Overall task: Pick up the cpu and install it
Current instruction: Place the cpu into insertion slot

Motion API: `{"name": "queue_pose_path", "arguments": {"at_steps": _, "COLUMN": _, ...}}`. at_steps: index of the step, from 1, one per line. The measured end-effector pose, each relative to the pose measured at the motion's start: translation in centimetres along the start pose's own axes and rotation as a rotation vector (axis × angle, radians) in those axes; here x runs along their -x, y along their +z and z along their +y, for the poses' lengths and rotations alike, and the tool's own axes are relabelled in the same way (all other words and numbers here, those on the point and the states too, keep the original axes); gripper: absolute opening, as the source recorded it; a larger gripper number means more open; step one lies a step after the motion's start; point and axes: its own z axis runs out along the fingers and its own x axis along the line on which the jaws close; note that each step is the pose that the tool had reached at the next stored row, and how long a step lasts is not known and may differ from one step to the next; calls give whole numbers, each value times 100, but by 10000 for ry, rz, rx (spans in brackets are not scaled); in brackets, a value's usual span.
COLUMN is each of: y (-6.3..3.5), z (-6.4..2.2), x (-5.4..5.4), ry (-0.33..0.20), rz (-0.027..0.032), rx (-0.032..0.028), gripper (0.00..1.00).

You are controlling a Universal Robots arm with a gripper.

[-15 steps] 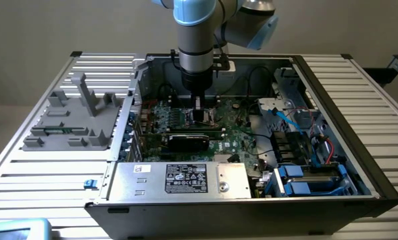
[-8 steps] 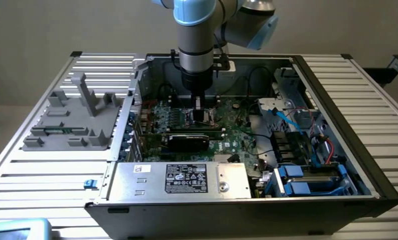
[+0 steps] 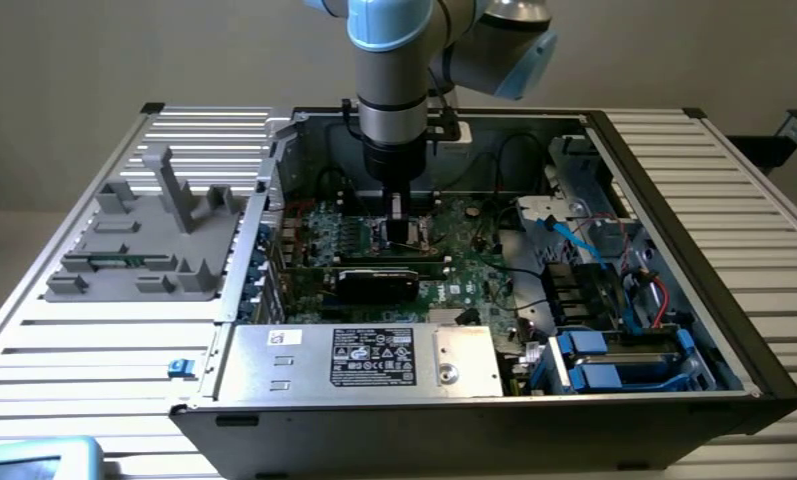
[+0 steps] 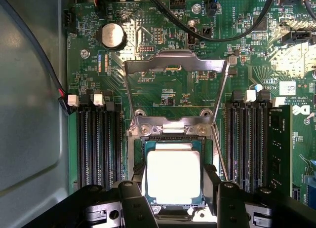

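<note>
The claw [image 4: 175,171], reaching straight down into the open computer case [image 3: 665,200] over the green motherboard [image 4: 89,70], has its two black fingers [image 4: 139,174] set narrowly against opposite edges of the cpu [image 4: 174,178], gripping it. The cpu, a silver square with a thin green rim, lies flat and square inside the socket [image 4: 173,134], though I cannot tell whether it is fully seated. The socket's metal load frame [image 4: 175,65] stands swung open beyond it, with rows of memory slots [image 4: 96,144] on both sides.
</note>
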Motion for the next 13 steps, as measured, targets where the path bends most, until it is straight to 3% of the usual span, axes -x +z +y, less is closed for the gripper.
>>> {"name": "queue_pose_path", "arguments": {"at_steps": 3, "y": 0, "z": 0, "x": 0, "ry": 0, "rz": 0, "rx": 0, "gripper": 56}}
{"name": "queue_pose_path", "arguments": {"at_steps": 4, "y": 0, "z": 0, "x": 0, "ry": 0, "rz": 0, "rx": 0, "gripper": 62}}
{"name": "queue_pose_path", "arguments": {"at_steps": 10, "y": 0, "z": 0, "x": -1, "ry": 0, "rz": 1, "rx": 1, "gripper": 62}}
{"name": "queue_pose_path", "arguments": {"at_steps": 13, "y": 1, "z": 0, "x": -4, "ry": 2, "rz": 42, "rx": 7, "gripper": 62}}
